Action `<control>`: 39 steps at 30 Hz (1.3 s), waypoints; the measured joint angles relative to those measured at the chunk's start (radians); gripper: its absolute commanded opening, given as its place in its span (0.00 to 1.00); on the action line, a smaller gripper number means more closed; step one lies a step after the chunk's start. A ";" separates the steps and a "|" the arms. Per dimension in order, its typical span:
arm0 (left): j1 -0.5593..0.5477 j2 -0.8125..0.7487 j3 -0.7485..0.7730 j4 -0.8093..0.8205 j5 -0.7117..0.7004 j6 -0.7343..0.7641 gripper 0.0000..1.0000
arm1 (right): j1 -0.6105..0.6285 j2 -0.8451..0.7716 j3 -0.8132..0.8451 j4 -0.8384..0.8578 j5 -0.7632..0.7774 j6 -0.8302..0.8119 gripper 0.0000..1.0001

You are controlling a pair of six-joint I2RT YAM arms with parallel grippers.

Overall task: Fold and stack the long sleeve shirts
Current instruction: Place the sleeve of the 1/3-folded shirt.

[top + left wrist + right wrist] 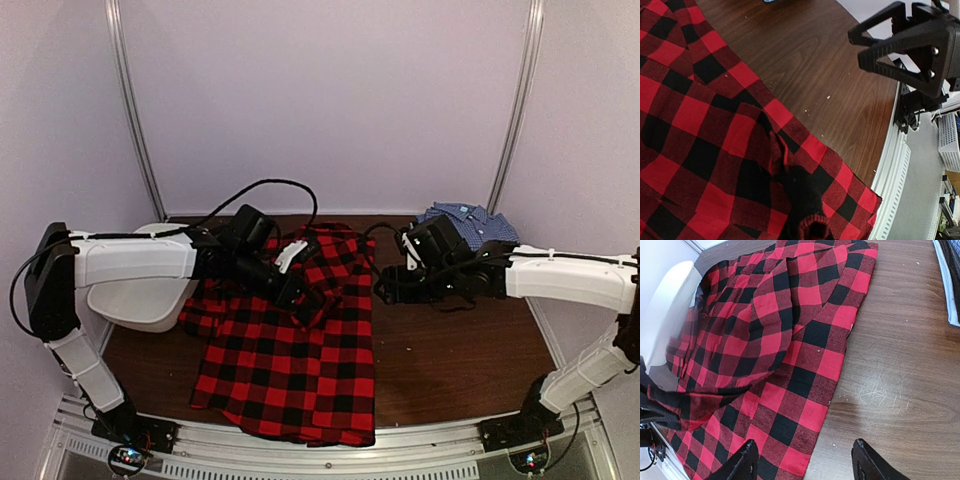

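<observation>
Left arm (130, 258) and right arm (570, 275) reaching inward, left hand (303, 297) seemingly pinched closed, right hand (806, 462) fingers apart.

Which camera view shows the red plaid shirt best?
The top external view: the red plaid shirt appears almost whole. The left wrist view shows only one corner; the right wrist view shows most of it, cropped at the edges.

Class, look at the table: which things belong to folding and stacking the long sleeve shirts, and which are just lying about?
Belongs to the job:
red-and-black plaid shirt, middle
blue-and-white check shirt, far right

Just lying about:
white tub, left side
</observation>
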 measured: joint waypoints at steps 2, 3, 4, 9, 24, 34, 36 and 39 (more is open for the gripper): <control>-0.019 0.009 -0.006 -0.003 0.016 0.000 0.00 | -0.003 0.004 0.000 0.000 0.007 -0.003 0.65; -0.027 0.014 -0.006 -0.003 0.023 0.000 0.00 | -0.003 0.005 0.000 0.000 0.008 -0.004 0.64; -0.036 0.020 -0.006 -0.003 0.029 0.000 0.00 | -0.003 0.005 0.000 0.000 0.009 -0.004 0.65; -0.083 0.060 -0.006 -0.003 0.051 -0.001 0.00 | -0.003 0.005 -0.008 0.008 0.012 -0.004 0.64; -0.168 0.128 -0.005 -0.002 0.076 -0.006 0.04 | -0.003 0.005 -0.067 0.025 0.011 0.000 0.64; -0.215 0.163 -0.005 0.004 0.080 -0.024 0.07 | -0.003 0.005 -0.080 0.039 0.010 0.002 0.64; -0.214 0.163 -0.005 0.011 0.080 -0.031 0.07 | -0.003 0.005 -0.087 0.041 0.010 0.003 0.64; -0.215 0.163 -0.005 0.028 0.084 -0.040 0.15 | -0.003 0.005 -0.097 0.043 0.010 0.005 0.64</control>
